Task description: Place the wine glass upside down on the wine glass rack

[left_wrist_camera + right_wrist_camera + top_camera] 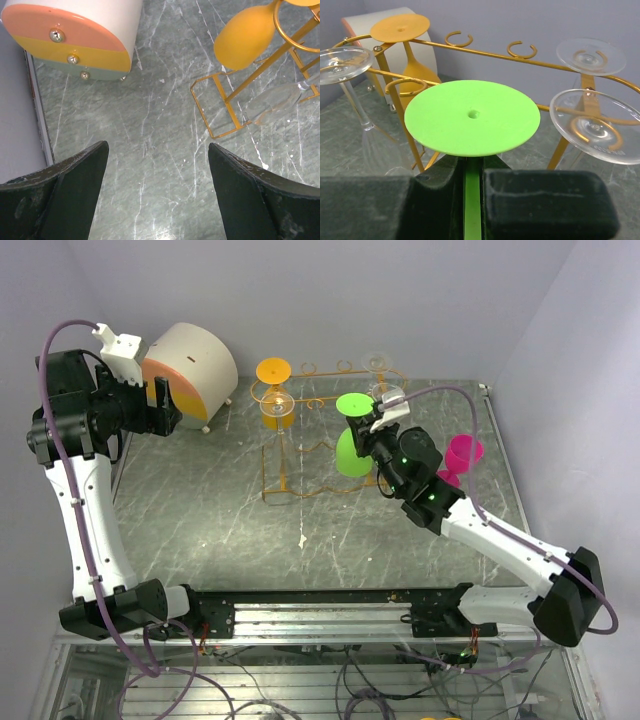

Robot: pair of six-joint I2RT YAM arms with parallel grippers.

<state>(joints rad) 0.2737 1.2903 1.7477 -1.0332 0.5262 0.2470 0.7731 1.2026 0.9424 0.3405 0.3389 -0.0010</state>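
A green wine glass [472,117] is upside down, base up, with my right gripper [472,165] shut on its stem. In the top view this glass [354,404] hangs at the right front side of the orange-gold wine glass rack [268,465]. Its base is level with the rack's top rail [490,51] and just in front of it. It touches no loop that I can see. My left gripper [157,145] is open and empty, high over the table at the far left [160,405].
An orange glass [274,390] and three clear glasses [597,125] hang upside down on the rack. A pink glass [462,455] stands on the table to the right. A round white box with an orange and yellow face [190,365] sits at the back left.
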